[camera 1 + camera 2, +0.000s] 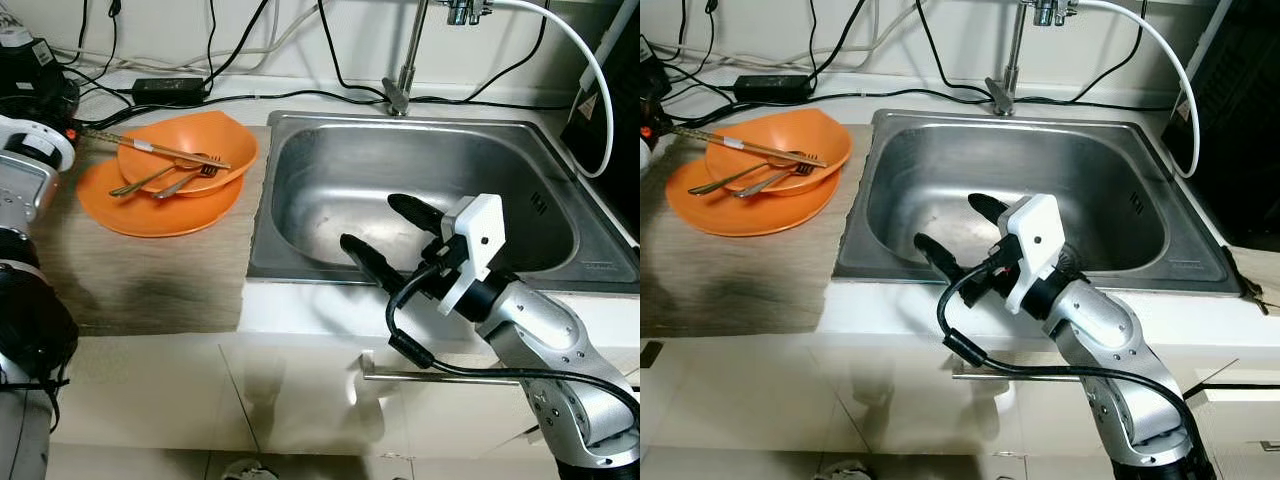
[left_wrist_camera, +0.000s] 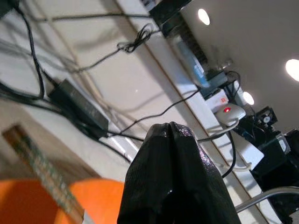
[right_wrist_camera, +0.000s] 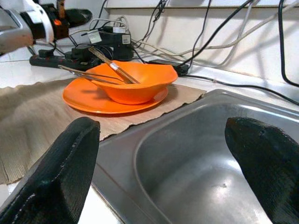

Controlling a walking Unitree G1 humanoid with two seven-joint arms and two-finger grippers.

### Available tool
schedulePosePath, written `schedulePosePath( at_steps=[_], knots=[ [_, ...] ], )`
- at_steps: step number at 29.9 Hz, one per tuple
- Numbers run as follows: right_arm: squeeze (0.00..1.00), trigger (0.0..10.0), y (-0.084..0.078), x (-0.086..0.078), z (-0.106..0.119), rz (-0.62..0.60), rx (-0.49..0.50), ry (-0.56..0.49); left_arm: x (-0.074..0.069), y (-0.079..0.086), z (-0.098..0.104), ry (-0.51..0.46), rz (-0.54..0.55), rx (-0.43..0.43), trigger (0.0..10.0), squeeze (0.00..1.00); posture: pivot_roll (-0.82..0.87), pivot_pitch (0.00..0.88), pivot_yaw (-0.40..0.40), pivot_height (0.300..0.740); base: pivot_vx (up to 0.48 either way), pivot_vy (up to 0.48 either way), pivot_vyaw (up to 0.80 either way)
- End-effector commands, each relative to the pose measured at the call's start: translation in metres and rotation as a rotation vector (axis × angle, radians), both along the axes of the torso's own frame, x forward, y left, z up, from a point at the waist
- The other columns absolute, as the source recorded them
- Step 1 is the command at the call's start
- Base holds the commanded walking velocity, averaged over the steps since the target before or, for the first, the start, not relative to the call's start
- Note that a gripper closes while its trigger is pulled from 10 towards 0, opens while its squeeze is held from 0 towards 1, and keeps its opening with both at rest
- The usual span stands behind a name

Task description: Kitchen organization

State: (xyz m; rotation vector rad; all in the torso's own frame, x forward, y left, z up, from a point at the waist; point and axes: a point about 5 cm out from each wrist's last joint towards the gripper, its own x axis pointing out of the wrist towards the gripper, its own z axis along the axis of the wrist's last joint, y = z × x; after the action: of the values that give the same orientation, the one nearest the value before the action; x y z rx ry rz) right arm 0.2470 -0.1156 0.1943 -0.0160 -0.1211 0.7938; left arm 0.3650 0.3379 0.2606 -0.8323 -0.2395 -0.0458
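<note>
Fork and spoon half inside bowl (image 1: pixel 186 150)

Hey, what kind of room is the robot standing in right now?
Most likely a home kitchen. There is a stainless steel sink with a faucet set into a counter, and an orange bowl holding cutlery sits on an orange plate beside it.

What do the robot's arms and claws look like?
The right arm is shiny silver and rounded, with a black cable looping off it and a white block at the wrist. Its right claw has two long black fingers. The left arm is silver with white and black parts; the left claw is black too.
</note>
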Motion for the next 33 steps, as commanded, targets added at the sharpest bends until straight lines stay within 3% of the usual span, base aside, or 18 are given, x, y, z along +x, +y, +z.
schedulePosePath(
  at_steps=[1,2,3,4,5,7,8,9,11,12,18,21,28,33],
  knots=[
    [0.0,10.0,0.0,-0.002,0.003,-0.012,0.011,-0.023,-0.003,0.002,0.009,0.006,-0.008,0.155,0.0,0.0,-0.02,0.0,0.05,0.74,0.0,0.0,0.0],
    [0.0,10.0,0.0,-0.002,0.003,-0.013,0.013,-0.022,-0.003,0.002,0.009,0.021,-0.004,0.212,0.0,0.0,-0.02,0.0,0.05,0.74,0.0,0.0,0.0],
    [0.0,10.0,0.0,-0.002,0.003,-0.013,0.013,-0.022,-0.003,0.002,0.009,0.021,-0.004,0.212,0.0,0.0,-0.02,0.0,0.05,0.74,0.0,0.0,0.0],
    [0.0,10.0,0.0,-0.002,0.003,-0.012,0.013,-0.019,-0.003,0.002,0.009,0.048,0.008,0.304,0.0,0.0,-0.02,0.0,0.04,0.74,0.0,0.0,0.0],
    [0.0,10.0,-0.001,-0.001,0.002,-0.004,0.006,-0.015,-0.004,0.006,0.005,0.134,0.06,0.452,10.0,0.0,-0.02,0.0,0.028,0.74,0.0,0.0,0.0],
    [0.0,10.0,-0.002,-0.001,0.002,0.0,0.002,-0.015,-0.004,0.008,0.004,0.165,0.087,0.476,10.0,0.0,-0.03,0.0,0.022,0.74,0.0,0.0,0.0],
    [0.0,10.0,-0.003,0.0,0.003,0.002,-0.003,-0.017,-0.006,0.011,0.005,0.165,0.08,0.435,10.0,1.0,-0.03,0.0,0.018,0.74,0.0,0.0,0.0],
    [0.0,10.0,-0.003,0.0,0.003,0.002,-0.003,-0.017,-0.006,0.011,0.005,0.165,0.08,0.435,10.0,1.0,-0.03,0.0,0.018,0.74,0.0,0.0,0.0],
    [0.0,10.0,-0.007,0.002,0.006,0.001,-0.013,-0.024,-0.012,0.018,0.004,0.169,0.049,0.329,10.0,1.0,-0.03,0.0,0.008,0.74,0.0,0.0,0.0],
    [0.0,10.0,-0.008,0.002,0.007,0.0,-0.014,-0.026,-0.014,0.02,0.004,0.167,0.047,0.319,10.0,1.0,-0.03,0.0,0.008,0.74,0.0,0.0,0.0],
    [0.0,10.0,-0.008,0.003,0.006,0.007,-0.022,-0.024,-0.024,0.037,0.015,0.08,0.084,0.19,10.0,1.0,-0.03,0.0,0.002,0.74,0.0,0.0,0.0],
    [0.0,10.0,-0.007,0.002,0.007,0.009,-0.023,-0.023,-0.029,0.044,0.015,0.087,0.093,0.092,10.0,1.0,-0.03,0.0,0.001,0.74,0.0,0.0,0.0],
    [0.0,10.0,-0.007,0.002,0.007,0.013,-0.018,-0.019,-0.031,0.042,-0.002,0.113,0.03,-0.142,10.0,1.0,-0.03,0.0,0.002,0.74,0.0,0.0,0.0],
    [0.0,10.0,-0.006,0.002,0.007,0.018,-0.018,-0.016,-0.027,0.037,-0.013,0.097,0.032,-0.212,10.0,1.0,-0.03,0.0,-0.001,0.74,0.0,0.0,0.0]
  ],
)
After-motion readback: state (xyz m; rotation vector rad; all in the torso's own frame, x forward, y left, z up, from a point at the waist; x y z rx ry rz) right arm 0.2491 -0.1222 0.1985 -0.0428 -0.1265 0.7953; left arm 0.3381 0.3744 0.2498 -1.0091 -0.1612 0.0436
